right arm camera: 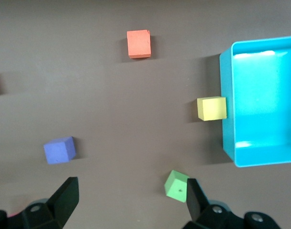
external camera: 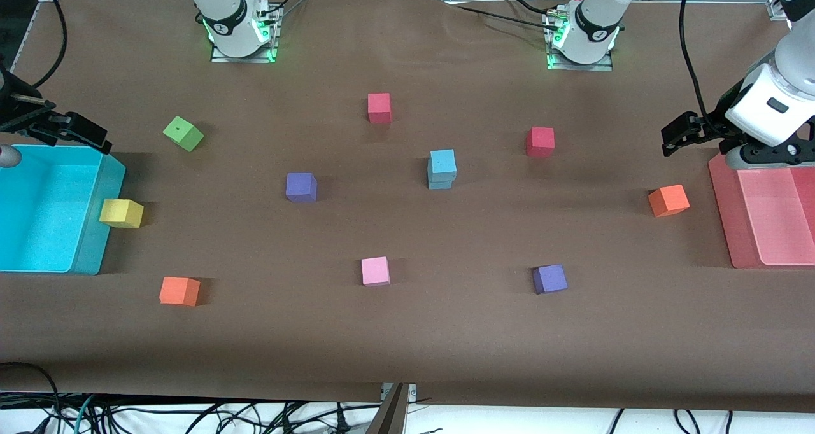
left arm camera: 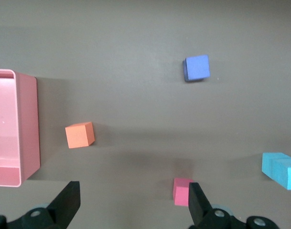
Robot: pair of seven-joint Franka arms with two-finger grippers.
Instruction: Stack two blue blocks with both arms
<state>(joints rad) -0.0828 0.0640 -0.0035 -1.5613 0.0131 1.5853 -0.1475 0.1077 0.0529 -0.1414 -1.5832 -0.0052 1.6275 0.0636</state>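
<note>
Nearest the camera lie an orange cube (external camera: 179, 291), a pink cube (external camera: 375, 271) and a purple cube (external camera: 549, 279) on the brown table (external camera: 407, 345). In the middle of the table the 2 blue blocks (external camera: 441, 168) stand stacked, 1 on the other, between another purple cube (external camera: 300, 187) and a red cube (external camera: 540, 142). The left gripper (external camera: 680, 133) hangs over the table beside the pink bin (external camera: 726, 217), its fingers (left arm camera: 69, 205) spread apart and empty. The right gripper (external camera: 70, 128) hangs over the table beside the cyan bin (external camera: 95, 243), its fingers (right arm camera: 64, 195) likewise spread and holding nothing. A yellow cube (external camera: 121, 212) touches that bin's wall.
</note>
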